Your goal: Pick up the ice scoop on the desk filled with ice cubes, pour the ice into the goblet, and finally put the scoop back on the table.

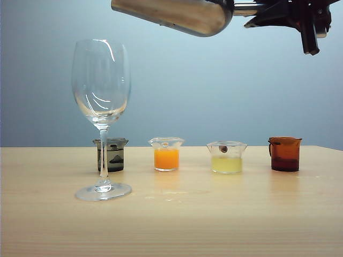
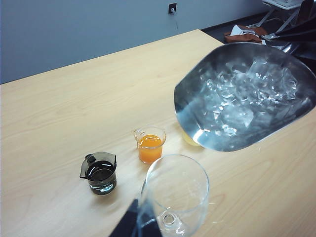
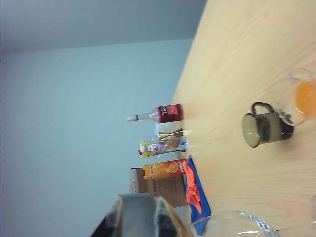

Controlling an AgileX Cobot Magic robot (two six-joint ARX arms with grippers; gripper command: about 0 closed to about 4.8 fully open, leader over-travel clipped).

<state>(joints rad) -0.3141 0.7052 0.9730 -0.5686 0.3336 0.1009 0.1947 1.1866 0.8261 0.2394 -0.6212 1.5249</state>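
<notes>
the goblet [image 1: 101,115] stands empty on the desk [image 1: 214,225]. above, the ice scoop [image 1: 177,15] with ice cubes [image 2: 242,96] is held by its handle in the closed right gripper [image 1: 300,19]; tilting over the rim is needed next. the left gripper is closed and empty. behind, four small beakers [image 1: 166,153], grey wall.

the ice scoop [image 2: 242,98], full of ice cubes [image 2: 247,96], hangs above the desk [image 2: 74,108] beside the empty goblet [image 2: 175,195].

No text is readable; the bottle [image 3: 160,114] and carton [image 3: 164,169] labels (far off) blur
</notes>
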